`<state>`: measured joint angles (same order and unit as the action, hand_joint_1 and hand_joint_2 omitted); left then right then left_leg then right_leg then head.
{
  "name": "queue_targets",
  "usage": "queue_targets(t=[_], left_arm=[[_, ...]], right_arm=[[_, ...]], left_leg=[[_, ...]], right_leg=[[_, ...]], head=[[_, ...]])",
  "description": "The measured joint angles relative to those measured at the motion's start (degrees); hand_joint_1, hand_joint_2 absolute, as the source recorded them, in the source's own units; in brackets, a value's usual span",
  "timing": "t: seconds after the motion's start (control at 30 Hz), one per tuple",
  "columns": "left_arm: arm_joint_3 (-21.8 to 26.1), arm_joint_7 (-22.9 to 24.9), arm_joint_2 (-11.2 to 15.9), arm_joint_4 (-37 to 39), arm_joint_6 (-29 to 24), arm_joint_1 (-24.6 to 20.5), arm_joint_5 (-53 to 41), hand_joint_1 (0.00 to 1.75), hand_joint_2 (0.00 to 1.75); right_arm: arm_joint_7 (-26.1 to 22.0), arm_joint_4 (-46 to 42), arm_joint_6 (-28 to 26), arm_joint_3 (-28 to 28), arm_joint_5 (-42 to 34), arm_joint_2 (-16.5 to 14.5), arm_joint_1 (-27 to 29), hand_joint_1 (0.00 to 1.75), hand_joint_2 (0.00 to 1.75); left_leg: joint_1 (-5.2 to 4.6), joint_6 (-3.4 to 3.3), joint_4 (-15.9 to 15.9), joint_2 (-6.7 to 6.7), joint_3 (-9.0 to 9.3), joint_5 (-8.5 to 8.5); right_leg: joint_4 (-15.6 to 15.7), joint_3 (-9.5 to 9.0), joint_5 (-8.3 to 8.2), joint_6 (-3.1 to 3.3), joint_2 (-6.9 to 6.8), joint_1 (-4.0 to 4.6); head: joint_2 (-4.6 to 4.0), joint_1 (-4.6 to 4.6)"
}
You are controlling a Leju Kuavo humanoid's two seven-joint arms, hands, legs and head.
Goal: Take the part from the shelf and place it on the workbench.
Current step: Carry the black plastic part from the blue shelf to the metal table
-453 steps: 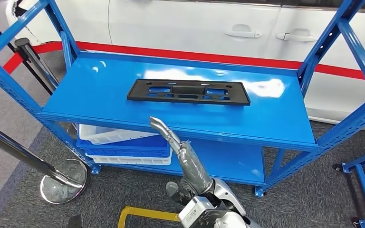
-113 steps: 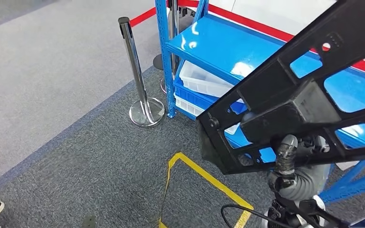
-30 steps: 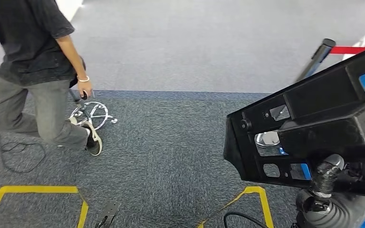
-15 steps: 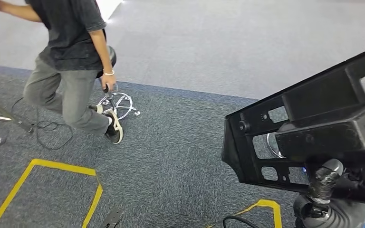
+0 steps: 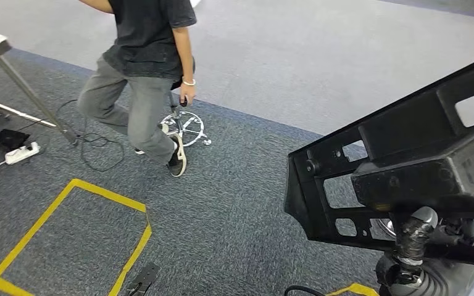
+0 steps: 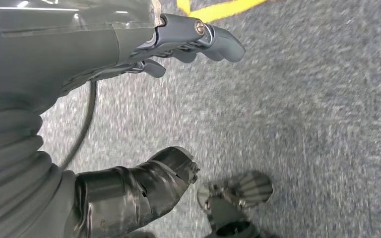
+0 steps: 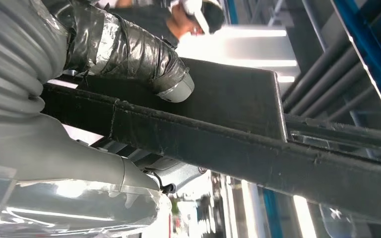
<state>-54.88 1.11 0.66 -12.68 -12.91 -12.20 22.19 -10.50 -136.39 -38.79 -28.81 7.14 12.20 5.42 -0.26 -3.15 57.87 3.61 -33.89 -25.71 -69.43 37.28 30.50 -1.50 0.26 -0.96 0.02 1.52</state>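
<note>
Part gripped by right hand; markings apparently unreadable.

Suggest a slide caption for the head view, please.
Right hand carries the black part over grey carpet as a person sits on a stool.

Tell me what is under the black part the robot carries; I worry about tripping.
Under the black part: grey carpet, a yellow tape corner and the right robot hand gripping it. The floor farther right is covered.
</note>
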Motion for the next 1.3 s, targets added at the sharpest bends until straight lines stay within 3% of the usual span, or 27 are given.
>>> queue_targets(t=[0.07,0.13,0.2,0.27,0.33,0.37,0.43,0.47,0.5,0.57,0.63,0.7,0.77,0.8,0.87,0.9,0.93,0.97,1.0,1.07,1.13,1.2,1.23,1.3], left_arm=[[0.0,-0.05,0.01,0.0,-0.1,0.09,0.07,0.0,1.75],[0.0,-0.11,0.06,0.0,-0.17,0.11,0.1,0.0,1.75],[0.0,-0.14,0.23,0.0,-0.21,0.3,0.1,0.0,1.75],[0.0,-0.15,0.4,0.0,-0.24,0.51,0.1,0.0,1.75],[0.0,-0.17,0.41,0.0,-0.25,0.46,0.1,0.0,1.75],[0.0,-0.17,0.39,0.0,-0.25,0.4,0.11,0.0,1.75],[0.0,-0.17,0.39,0.0,-0.25,0.46,0.12,0.0,1.75],[0.0,-0.17,0.41,0.0,-0.25,0.52,0.12,0.0,1.75],[0.0,-0.17,0.44,0.0,-0.28,0.57,0.12,0.0,1.75],[0.0,-0.17,0.5,0.0,-0.56,0.5,0.15,0.0,1.75],[0.0,-0.17,0.51,0.0,-1.1,0.44,0.37,0.0,1.75],[0.0,-0.18,0.54,0.0,-1.65,0.7,0.67,0.0,1.75],[0.0,-0.23,0.53,0.0,-1.97,1.05,0.84,0.0,1.75],[0.0,-0.25,0.52,0.0,-2.03,1.07,0.87,0.0,1.75],[0.0,-0.31,0.51,0.0,-2.11,0.82,0.91,0.0,1.75],[0.0,-0.33,0.51,0.0,-2.15,0.7,0.91,0.0,1.75],[0.0,-0.39,0.5,0.0,-2.18,0.63,0.92,0.0,1.75],[0.0,-0.44,0.46,0.0,-2.21,0.62,0.96,0.0,1.75],[0.0,-0.49,0.42,0.0,-2.3,0.63,1.04,0.0,1.75],[0.0,-0.65,0.34,0.0,-2.64,0.56,1.26,0.0,1.75],[0.0,-0.76,0.32,0.0,-3.07,0.36,1.47,0.0,1.75],[0.0,-0.75,0.33,0.0,-3.65,0.41,1.63,0.0,1.75],[0.0,-0.72,0.32,0.0,-4.06,0.61,1.7,0.0,1.75],[0.0,-0.68,0.21,0.0,-4.74,1.04,1.84,0.0,1.75]], right_arm=[[0.09,0.02,-0.02,-0.02,-0.27,0.0,-0.06,1.75,1.75],[0.14,0.03,-0.03,-0.03,-0.32,0.01,-0.09,1.75,1.75],[0.17,0.02,-0.02,-0.04,-0.34,0.01,-0.11,1.75,1.75],[0.17,0.02,-0.01,-0.06,-0.34,0.01,-0.2,1.75,1.75],[0.17,0.01,-0.01,-0.11,-0.33,0.0,-0.22,1.75,1.75],[0.16,0.02,-0.01,-0.15,-0.32,0.0,-0.21,1.75,1.75],[0.16,0.04,-0.01,-0.22,-0.33,0.0,-0.19,1.75,1.75],[0.16,0.04,-0.01,-0.26,-0.33,0.0,-0.19,1.75,1.75],[0.14,0.04,-0.01,-0.29,-0.36,0.0,-0.2,1.75,1.75],[-0.13,0.04,-0.07,-0.34,-0.71,0.0,-0.17,1.75,1.75],[-0.86,0.11,-0.19,-0.35,-1.59,0.0,-0.01,1.75,1.75],[-1.77,0.3,-0.26,-0.36,-2.56,0.01,0.16,1.75,1.75],[-2.48,0.54,-0.25,-0.37,-3.51,0.02,0.2,1.75,1.75],[-2.79,0.62,-0.24,-0.37,-4.09,0.02,0.19,1.75,1.75],[-3.29,0.86,-0.2,-0.37,-5.31,0.02,0.21,1.75,1.75],[-3.53,1.04,-0.14,-0.37,-5.94,0.02,0.22,1.75,1.75],[-3.78,1.24,-0.03,-0.37,-6.53,0.02,0.22,1.75,1.75],[-4.06,1.45,0.14,-0.37,-7.06,0.02,0.22,1.75,1.75],[-4.37,1.65,0.38,-0.37,-7.58,0.02,0.21,1.75,1.75],[-5.01,2.06,0.84,-0.37,-8.41,0.02,0.15,1.75,1.75],[-5.61,2.43,1.15,-0.37,-9.09,0.02,0.08,1.75,1.75],[-6.05,2.75,1.45,-0.37,-9.55,0.02,0.06,1.75,1.75],[-6.17,2.9,1.6,-0.37,-9.71,0.02,0.03,1.75,1.75],[-6.32,3.11,1.81,-0.37,-10.09,0.02,0.01,1.75,1.75]], left_leg=[[0.11,0.52,0.72,1.47,-0.35,-0.31],[0.25,1.22,1.18,2.65,-1.08,-0.31],[0.51,1.93,1.15,3.6,-1.54,-0.14],[0.47,2.5,2.94,1.99,-2.44,-1.3],[0.38,2.91,9.03,-1.32,-5.44,-4.42],[0.43,3.05,12.84,-2.33,-7.4,-5.98],[0.47,3.09,16.91,-3.08,-9.6,-6.71],[0.45,2.97,15.78,-3.22,-9.07,-5.54],[0.37,2.74,12.59,-3.55,-7.39,-3.66],[-0.2,2.01,4.65,-5.6,-3.13,-0.76],[-0.87,1.34,0.9,-6.87,-1.22,-0.2],[-0.96,0.86,0.4,-5.87,-1.08,-0.1],[-0.57,0.39,-0.43,-4.82,-0.54,0.3],[-0.32,0.12,-0.8,-4.35,-0.26,0.5],[-0.19,-0.18,-0.88,-3.28,-0.2,0.56],[-0.17,-0.24,-0.81,-2.62,-0.22,0.52],[-0.13,-0.21,-0.7,-1.89,-0.22,0.46],[-0.04,-0.11,-0.52,-1.13,-0.21,0.37],[0.1,0.1,-0.21,-0.32,-0.22,0.22],[0.33,0.79,0.82,1.21,-0.54,-0.29],[0.41,1.53,1.63,2.47,-1.27,-0.55],[0.58,2.12,1.68,3.59,-1.88,-0.34],[0.67,2.35,1.87,3.44,-2.06,-0.41],[0.62,2.79,4.38,1.12,-3.26,-1.87]], right_leg=[[6.79,-2.96,-2.84,0.03,2.42,-0.45],[9.42,-4.02,-3.06,0.33,3.93,-0.51],[9.8,-4.17,-3.22,0.98,2.94,-0.35],[10.33,-4.61,-3.4,1.75,1.67,-0.36],[10.62,-4.91,-3.4,2.27,0.25,-0.16],[10.61,-4.93,-3.33,2.44,-0.51,0.01],[10.57,-4.97,-3.16,2.62,-1.93,0.29],[10.55,-5.05,-3.07,2.65,-2.58,0.39],[10.54,-5.2,-2.94,2.63,-3.19,0.46],[10.52,-5.55,-2.61,2.38,-4.3,0.64],[10.56,-5.77,-2.35,1.94,-5.29,0.8],[10.74,-6.0,-2.18,1.41,-6.17,0.9],[9.65,-5.8,-1.22,0.83,-4.84,0.8],[7.54,-4.87,0.04,0.6,-3.49,0.73],[0.48,-1.3,3.37,0.33,-1.15,0.43],[-2.93,0.57,4.5,0.21,-0.76,0.31],[-4.75,1.72,4.58,0.06,-0.64,0.17],[-4.47,1.86,3.54,-0.09,-0.57,0.02],[-2.08,0.92,1.55,-0.24,-0.36,-0.18],[5.19,-2.27,-1.83,-0.5,1.63,-0.68],[8.86,-3.82,-2.54,-0.24,3.47,-0.89],[8.93,-3.93,-2.43,0.5,3.0,-0.75],[9.06,-4.09,-2.5,0.9,2.39,-0.71],[9.38,-4.39,-2.64,1.62,1.16,-0.73]], head=[[0.0,-0.02],[0.0,-0.03],[0.0,-0.04],[0.0,0.18],[0.0,0.49],[0.0,0.59],[0.0,0.59],[0.0,0.6],[0.0,0.6],[0.0,0.58],[0.0,0.56],[0.0,0.55],[0.0,0.44],[0.0,0.31],[0.0,0.11],[0.0,0.06],[0.0,0.06],[0.0,0.06],[0.0,0.05],[0.0,-0.02],[0.0,-0.12],[0.0,-0.14],[0.0,-0.16],[0.0,0.22]])
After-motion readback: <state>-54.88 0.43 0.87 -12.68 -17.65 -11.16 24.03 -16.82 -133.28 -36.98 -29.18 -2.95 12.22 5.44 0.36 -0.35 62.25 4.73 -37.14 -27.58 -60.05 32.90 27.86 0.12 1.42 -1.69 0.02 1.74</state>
